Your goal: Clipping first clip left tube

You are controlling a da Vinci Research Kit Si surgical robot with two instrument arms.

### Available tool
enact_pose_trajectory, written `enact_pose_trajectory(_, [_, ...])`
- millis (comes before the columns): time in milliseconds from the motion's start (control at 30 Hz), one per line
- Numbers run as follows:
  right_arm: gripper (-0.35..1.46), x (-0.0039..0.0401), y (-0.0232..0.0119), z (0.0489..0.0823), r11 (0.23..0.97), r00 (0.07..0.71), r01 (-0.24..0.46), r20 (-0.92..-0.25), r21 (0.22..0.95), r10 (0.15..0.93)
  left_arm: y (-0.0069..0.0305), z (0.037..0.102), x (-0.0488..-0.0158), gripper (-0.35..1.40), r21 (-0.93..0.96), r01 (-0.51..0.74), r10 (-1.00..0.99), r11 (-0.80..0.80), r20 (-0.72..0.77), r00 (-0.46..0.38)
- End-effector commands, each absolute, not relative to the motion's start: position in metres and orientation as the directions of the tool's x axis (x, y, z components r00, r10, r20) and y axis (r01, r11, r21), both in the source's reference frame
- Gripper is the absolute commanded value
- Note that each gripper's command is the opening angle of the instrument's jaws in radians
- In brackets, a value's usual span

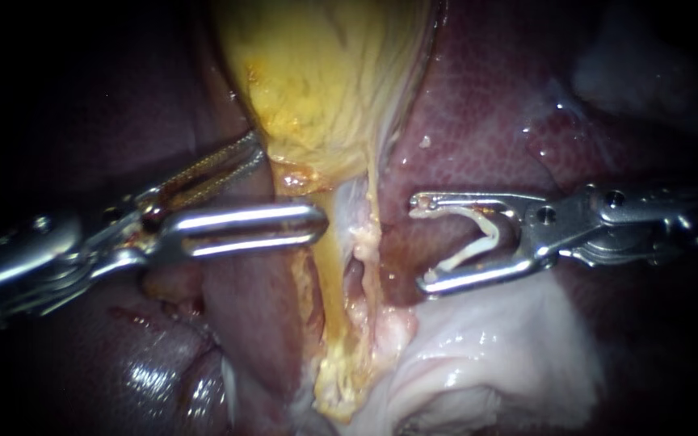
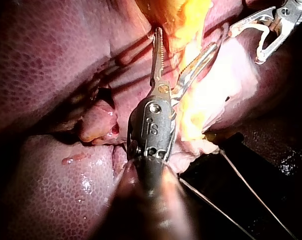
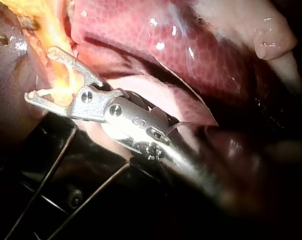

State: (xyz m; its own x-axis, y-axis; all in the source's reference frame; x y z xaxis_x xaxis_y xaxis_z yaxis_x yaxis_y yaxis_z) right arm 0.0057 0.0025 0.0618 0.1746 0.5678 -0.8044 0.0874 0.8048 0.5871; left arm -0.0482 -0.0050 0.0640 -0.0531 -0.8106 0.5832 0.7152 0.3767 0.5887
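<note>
The yellow gallbladder (image 1: 325, 81) hangs down the middle over the dark red liver (image 1: 486, 121). Below it run two strands side by side, a yellow tube (image 1: 329, 274) and a paler tube (image 1: 367, 242). My left instrument (image 1: 288, 184) stands open at the gallbladder's lower end, its toothed jaw up against the tissue and its slotted jaw reaching to the yellow tube. To the right of both tubes and apart from them, my right instrument (image 1: 420, 242) holds a white clip (image 1: 478, 234) between wide-spread jaws. The left wrist view shows the open left instrument (image 2: 185, 40). The right wrist view shows the right instrument (image 3: 41, 74) with its clip (image 3: 46, 92).
Pale white fatty tissue (image 1: 486, 347) lies below the right instrument. A pink lump of tissue (image 2: 98, 125) sits beside the left instrument's wrist. A black frame with thin threads (image 3: 66, 150) lies under the right instrument.
</note>
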Motion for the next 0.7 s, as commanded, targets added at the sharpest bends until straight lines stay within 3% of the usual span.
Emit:
enact_pose_trajectory(33, [0.60, 0.0057, 0.0025, 0.0617, 0.805, 0.174, 0.087, -0.804, 0.587, 0.568, -0.0049, 0.0642, -0.0483, 0.57, 0.586, 0.719, -0.811, 0.374, 0.582, -0.052])
enact_pose_trajectory(367, [0.60, 0.0057, 0.0024, 0.0616, 0.805, 0.174, 0.087, -0.805, 0.587, 0.568, -0.0057, 0.0656, -0.0476, 0.27, 0.561, 0.743, -0.833, 0.364, 0.554, -0.010])
enact_pose_trajectory(700, [0.60, 0.0056, 0.0025, 0.0616, 0.805, 0.175, 0.087, -0.804, 0.587, 0.568, -0.0062, 0.0654, -0.0467, 0.15, 0.554, 0.750, -0.838, 0.361, 0.545, 0.001])
